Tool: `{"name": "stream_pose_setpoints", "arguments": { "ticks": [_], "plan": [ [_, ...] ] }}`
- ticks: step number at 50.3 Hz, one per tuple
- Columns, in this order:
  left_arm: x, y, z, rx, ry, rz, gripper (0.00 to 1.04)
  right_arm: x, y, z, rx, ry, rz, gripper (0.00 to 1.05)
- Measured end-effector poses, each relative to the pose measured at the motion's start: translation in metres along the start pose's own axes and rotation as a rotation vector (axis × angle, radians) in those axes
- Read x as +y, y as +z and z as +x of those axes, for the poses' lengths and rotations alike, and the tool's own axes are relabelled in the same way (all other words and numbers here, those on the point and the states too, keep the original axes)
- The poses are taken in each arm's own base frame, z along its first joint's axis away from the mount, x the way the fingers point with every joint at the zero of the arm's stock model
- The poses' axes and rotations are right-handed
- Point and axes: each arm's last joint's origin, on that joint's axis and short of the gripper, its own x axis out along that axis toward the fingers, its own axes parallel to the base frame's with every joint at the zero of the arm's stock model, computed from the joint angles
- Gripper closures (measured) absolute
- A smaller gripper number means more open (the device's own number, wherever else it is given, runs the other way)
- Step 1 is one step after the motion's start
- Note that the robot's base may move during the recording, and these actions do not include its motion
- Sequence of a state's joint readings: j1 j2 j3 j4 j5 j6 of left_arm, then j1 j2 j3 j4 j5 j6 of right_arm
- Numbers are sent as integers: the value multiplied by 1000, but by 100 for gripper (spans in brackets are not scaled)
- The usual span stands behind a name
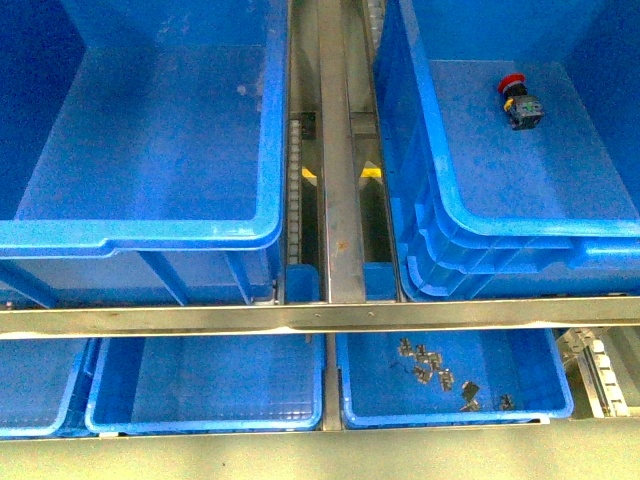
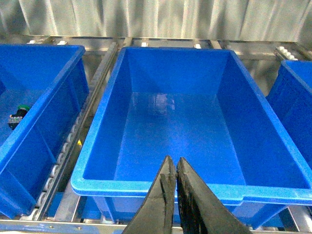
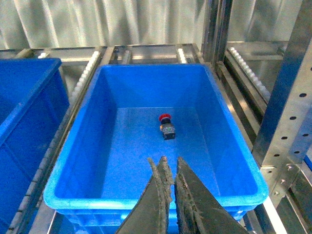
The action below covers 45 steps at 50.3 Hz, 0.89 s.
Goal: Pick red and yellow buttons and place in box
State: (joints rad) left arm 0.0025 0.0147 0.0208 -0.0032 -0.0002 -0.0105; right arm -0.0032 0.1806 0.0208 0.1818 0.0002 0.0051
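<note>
**A:** What filled the front view?

**B:** Two deep blue boxes took up the upper half, with a metal rail (image 1: 340,150) running up the centre between them. The left box (image 1: 150,235) was bare inside. A red button (image 1: 519,103) lay on its side on the floor of the right box (image 1: 520,228). It sat in the upper right of the frame, near the back wall.

**A:** Were there any yellow buttons?

**B:** None showed. At the left edge of the left wrist view, a green-capped switch (image 2: 18,113) lay in a further blue bin (image 2: 44,122). The task leaves that one alone.

**A:** And below the boxes?

**B:** There were shallower blue trays. The tray at lower centre-right (image 1: 450,408) held a scatter of small metal parts (image 1: 440,368).

**A:** Where were the arms?

**B:** Neither appeared in the front view. The left fingers (image 2: 163,195), at bottom centre of their own view, were pressed together and held nothing. They sat over the near rim of the empty box. The right fingers (image 3: 187,195) had only a sliver of gap and also held nothing. They sat over the near rim of the box with the red button, which was mid-frame and well apart from the tips.

**A:** Why were they held that way?

**B:** Each arm seemed parked facing its own box, with its fingers drawn in because there was nothing to carry. I could not tell whether the button had been delivered or was waiting to be picked up. If it was waiting, the right fingers would have to widen first.
</note>
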Motion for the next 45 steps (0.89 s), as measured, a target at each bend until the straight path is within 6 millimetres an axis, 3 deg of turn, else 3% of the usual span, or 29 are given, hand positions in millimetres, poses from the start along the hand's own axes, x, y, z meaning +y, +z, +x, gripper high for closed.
{"name": "stream_pose_setpoints", "arguments": {
  "ticks": [18,45],
  "plan": [
    [0,0,0,0,0,0,102,0,-3,-12,6,2,-2,101],
    [0,0,0,0,-2,1,102,0,-3,-12,4,-1,-2,12]
  ]
}}
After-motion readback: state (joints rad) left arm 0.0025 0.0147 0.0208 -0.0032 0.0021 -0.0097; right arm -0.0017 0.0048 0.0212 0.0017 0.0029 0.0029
